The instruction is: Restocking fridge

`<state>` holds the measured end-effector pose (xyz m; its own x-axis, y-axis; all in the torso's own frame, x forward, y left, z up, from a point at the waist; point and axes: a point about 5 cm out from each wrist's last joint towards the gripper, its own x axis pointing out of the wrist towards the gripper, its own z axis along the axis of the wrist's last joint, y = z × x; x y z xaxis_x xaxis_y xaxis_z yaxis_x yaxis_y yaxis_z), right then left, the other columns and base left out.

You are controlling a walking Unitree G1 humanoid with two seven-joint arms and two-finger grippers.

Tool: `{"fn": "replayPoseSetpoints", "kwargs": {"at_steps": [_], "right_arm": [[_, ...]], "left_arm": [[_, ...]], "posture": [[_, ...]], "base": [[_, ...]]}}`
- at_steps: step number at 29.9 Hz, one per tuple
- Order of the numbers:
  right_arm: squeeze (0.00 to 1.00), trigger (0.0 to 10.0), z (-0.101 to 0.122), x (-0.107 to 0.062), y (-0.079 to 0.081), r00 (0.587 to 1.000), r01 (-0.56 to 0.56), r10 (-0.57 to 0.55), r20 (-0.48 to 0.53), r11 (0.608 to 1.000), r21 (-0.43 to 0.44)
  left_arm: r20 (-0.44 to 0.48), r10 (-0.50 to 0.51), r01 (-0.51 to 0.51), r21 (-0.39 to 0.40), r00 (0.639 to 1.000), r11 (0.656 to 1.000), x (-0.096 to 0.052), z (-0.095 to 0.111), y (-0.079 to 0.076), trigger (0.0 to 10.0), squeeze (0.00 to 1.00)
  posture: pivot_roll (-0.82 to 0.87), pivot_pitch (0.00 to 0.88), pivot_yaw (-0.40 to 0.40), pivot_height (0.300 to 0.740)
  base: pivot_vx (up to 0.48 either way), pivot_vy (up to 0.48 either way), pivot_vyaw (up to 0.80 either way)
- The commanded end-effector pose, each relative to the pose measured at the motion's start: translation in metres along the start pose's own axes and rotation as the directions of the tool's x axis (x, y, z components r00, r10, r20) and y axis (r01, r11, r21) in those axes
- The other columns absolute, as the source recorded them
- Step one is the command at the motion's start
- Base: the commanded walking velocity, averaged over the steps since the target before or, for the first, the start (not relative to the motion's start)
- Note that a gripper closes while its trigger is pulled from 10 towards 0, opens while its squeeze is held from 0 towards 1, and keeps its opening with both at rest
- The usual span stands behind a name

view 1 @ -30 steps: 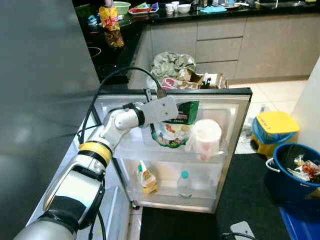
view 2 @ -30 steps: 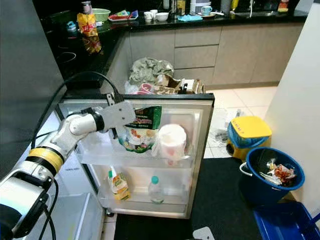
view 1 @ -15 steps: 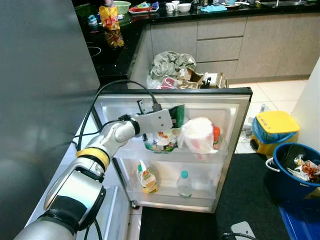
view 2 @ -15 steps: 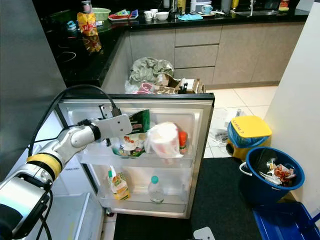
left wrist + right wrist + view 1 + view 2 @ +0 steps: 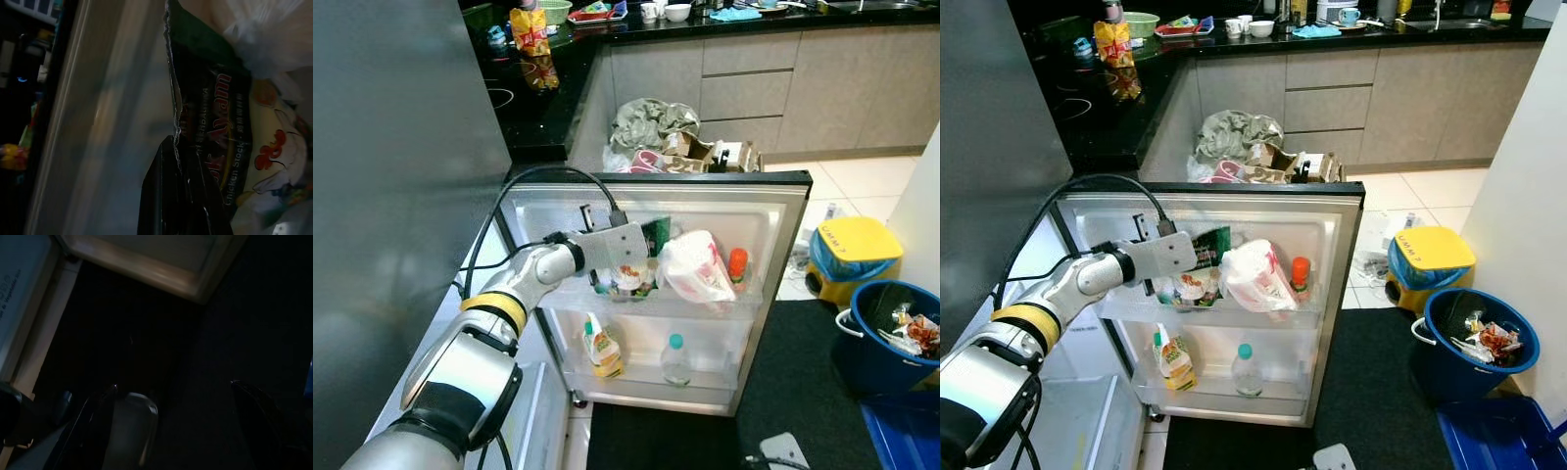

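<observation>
Two door shelves are stocked on the open fridge door. Upper shelf: the green chicken-stock pouch sits at its hinge-side end, tilted, with its lower printed part down in the shelf. Just beside it, toward the middle, a white plastic bag leans over; a red-capped bottle stands upright near the shelf's outer end. Lower shelf: a yellow-green carton at the hinge-side end, a clear bottle with teal cap near the middle, well apart from the carton.

Left end effector: reached into the upper shelf, fingers closed on the pouch's torn top edge, as the wrist view shows the dark finger pressed against the green foil. Silver wrist housing sits in front of the pouch in the head views.

Right end effector: arm hanging idle low over dark floor mat; its two black fingers stand spread apart.

Surroundings: dark bench behind the door carries a yellow snack bag near its front edge. Blue bucket and yellow-lidded bin stand on the floor beyond the door's outer edge.
</observation>
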<state>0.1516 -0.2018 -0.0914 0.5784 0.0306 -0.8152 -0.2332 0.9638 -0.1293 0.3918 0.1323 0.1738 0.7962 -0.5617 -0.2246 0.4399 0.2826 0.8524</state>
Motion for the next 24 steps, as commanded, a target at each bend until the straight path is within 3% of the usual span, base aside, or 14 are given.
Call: {"fn": "replayPoseSetpoints", "kwargs": {"at_steps": [1, 6, 7, 8, 15, 19, 20, 21, 24], "right_arm": [[0.00, 10.0, -0.001, -0.001, -0.002, 1.000, 0.000, -0.001, 0.011, 1.000, 0.003], [0.00, 10.0, 0.000, -0.001, -0.007, 1.000, 0.007, -0.007, 0.017, 1.000, 0.003], [0.00, 10.0, 0.001, -0.001, -0.008, 1.000, 0.008, -0.008, 0.018, 1.000, 0.003], [0.00, 10.0, 0.002, -0.002, -0.010, 1.000, 0.010, -0.010, 0.022, 1.000, 0.003], [0.00, 10.0, 0.004, -0.002, -0.014, 0.999, 0.013, -0.013, 0.029, 1.000, 0.002], [0.00, 10.0, 0.006, -0.001, -0.015, 0.999, 0.015, -0.015, 0.032, 1.000, -0.001], [0.00, 10.0, 0.007, -0.001, -0.015, 0.999, 0.015, -0.015, 0.033, 1.000, -0.002], [0.00, 10.0, 0.007, -0.001, -0.015, 0.999, 0.015, -0.015, 0.033, 1.000, -0.002], [0.00, 10.0, 0.008, -0.001, -0.015, 0.999, 0.014, -0.014, 0.033, 1.000, -0.002]], "left_arm": [[0.017, -0.027, 0.027, -0.002, 0.999, 1.000, 0.003, 0.005, -0.001, 10.0, 0.00], [0.016, -0.044, 0.045, -0.054, 0.999, 0.998, 0.004, 0.005, -0.002, 10.0, 0.00], [0.019, -0.047, 0.048, -0.061, 0.999, 0.997, 0.004, 0.006, -0.002, 10.0, 0.83], [0.018, -0.037, 0.039, -0.084, 0.999, 0.996, 0.004, 0.006, 0.001, 10.0, 1.00], [0.025, -0.009, 0.012, -0.095, 1.000, 0.995, 0.002, 0.006, 0.010, 10.0, 1.00], [0.035, 0.077, -0.072, -0.117, 0.996, 0.991, -0.002, 0.009, 0.035, 10.0, 1.00], [0.037, 0.090, -0.085, -0.122, 0.995, 0.989, -0.003, 0.010, 0.040, 10.0, 0.87], [0.044, 0.099, -0.092, -0.139, 0.994, 0.986, -0.004, 0.010, 0.045, 10.0, 0.00], [0.058, 0.112, -0.101, -0.161, 0.992, 0.982, -0.007, 0.012, 0.055, 10.0, 0.00]], "posture": [[-0.10, 0.048, 0.069, 0.740], [-0.10, 0.048, 0.068, 0.740], [-0.10, 0.048, 0.068, 0.740], [-0.10, 0.049, 0.069, 0.740], [-0.10, 0.046, 0.066, 0.740], [-0.10, 0.042, 0.064, 0.740], [-0.10, 0.041, 0.063, 0.740], [-0.10, 0.041, 0.063, 0.740], [-0.10, 0.041, 0.063, 0.740]], "base": [[0.000, 0.000, 0.00], [0.000, 0.000, 0.00], [0.000, 0.000, 0.00], [0.000, 0.000, 0.00], [0.000, 0.000, 0.00], [0.000, 0.000, 0.00], [0.000, 0.000, 0.00], [0.000, 0.000, 0.00], [0.000, 0.000, 0.00]]}}
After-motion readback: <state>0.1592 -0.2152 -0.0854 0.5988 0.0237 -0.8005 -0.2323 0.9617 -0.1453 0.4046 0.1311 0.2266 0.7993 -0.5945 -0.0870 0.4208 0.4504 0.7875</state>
